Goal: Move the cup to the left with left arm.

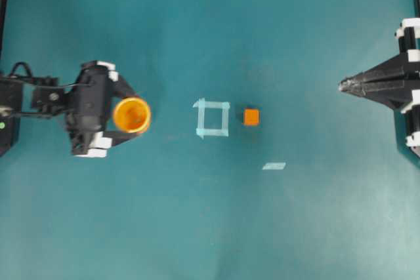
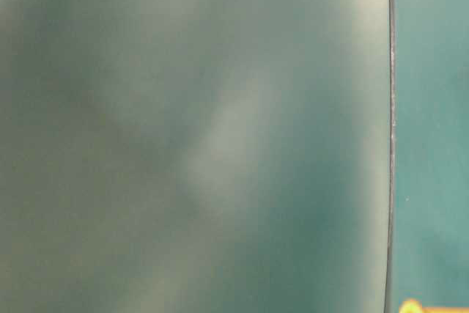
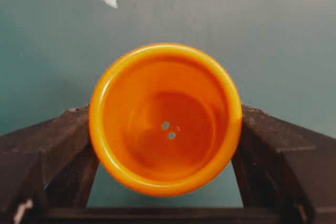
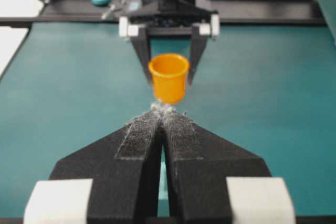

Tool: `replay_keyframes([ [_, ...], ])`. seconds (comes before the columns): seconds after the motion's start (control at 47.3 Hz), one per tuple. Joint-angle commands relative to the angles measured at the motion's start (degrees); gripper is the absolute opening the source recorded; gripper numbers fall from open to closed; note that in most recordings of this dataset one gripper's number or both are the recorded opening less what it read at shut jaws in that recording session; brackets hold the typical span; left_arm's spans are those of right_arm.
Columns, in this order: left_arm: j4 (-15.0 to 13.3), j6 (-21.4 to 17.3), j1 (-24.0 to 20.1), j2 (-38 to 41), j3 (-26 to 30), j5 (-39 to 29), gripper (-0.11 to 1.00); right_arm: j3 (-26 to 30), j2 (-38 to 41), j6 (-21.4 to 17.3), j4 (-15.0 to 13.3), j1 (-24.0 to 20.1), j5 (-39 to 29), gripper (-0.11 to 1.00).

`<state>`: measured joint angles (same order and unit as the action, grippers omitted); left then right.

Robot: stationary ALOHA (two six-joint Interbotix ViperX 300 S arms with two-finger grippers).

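**The cup is at the left, and the risk is now in the release**

At the far left of the overhead view we see the left arm [image 1: 46, 100], and its left gripper [image 1: 134, 115] stands around the cup [image 1: 132, 115]. The fingers [image 3: 50, 148] are spread wide, one on each side of the cup. In the left wrist view they seem to touch the cup just under its rim, so we judge that the gripper is grasping the cup, though we cannot exclude a very thin gap. The cup is upright, with its mouth up, and it is well apart from the tape square [image 1: 212, 118] in the middle of the table [image 1: 210, 227].

From here the main danger, we think, is the release. We cannot tell whether the cup stands on the table or hangs a little above it. If it hangs, opening the fingers can let it drop, tip or roll. If one finger drags on the rim when the arm pulls back, the cup can fall over or slide back to the right.

More to the right, the orange cube [image 1: 251, 117] lies just beside the tape square, and a loose tape strip [image 1: 274, 166] lies a little farther right. Both are far from the cup, so we expect no trouble there.

At the far right, the right gripper [image 1: 342, 85] is pressed closed and holds nothing.
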<state>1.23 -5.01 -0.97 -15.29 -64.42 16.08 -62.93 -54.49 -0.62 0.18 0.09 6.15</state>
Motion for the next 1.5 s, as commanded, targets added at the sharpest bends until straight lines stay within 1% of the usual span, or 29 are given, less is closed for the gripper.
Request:
replay_keyframes([
  [0.0,-0.2,0.0,0.3,-3.6,-1.3,0.5,0.73,1.8,0.3,-0.1,0.1,0.0,0.3,-0.01],
  [0.317,-0.2,0.0,0.3,-16.6,-9.0,-1.1,0.73,2.1,0.4,-0.1,0.1,0.0,0.2,-0.01],
  [0.444,-0.2,0.0,0.3,-22.1,-10.5,-5.4,0.73,2.4,0.5,-0.1,0.1,0.0,0.2,-0.01],
  [0.634,-0.2,0.1,0.2,-30.6,-12.0,-15.2,0.73,2.5,0.9,-0.1,0.0,0.1,0.3,-0.01],
  [0.739,-0.3,0.4,0.3,-33.7,-12.6,-16.6,0.73,2.5,1.5,-0.1,0.1,0.2,0.5,-0.01],
  [0.866,-0.3,1.1,0.2,-35.7,-13.4,-17.0,0.73,2.5,2.1,-0.1,0.5,0.2,0.5,-0.01],
  [1.035,-0.2,3.0,0.3,-35.9,-13.4,-17.4,0.73,2.7,2.5,-0.1,0.6,0.1,0.6,-0.01],
  [1.479,0.1,1.5,0.4,-36.2,-14.3,-17.3,0.73,2.8,2.5,-0.1,0.6,0.2,0.6,-0.01],
])
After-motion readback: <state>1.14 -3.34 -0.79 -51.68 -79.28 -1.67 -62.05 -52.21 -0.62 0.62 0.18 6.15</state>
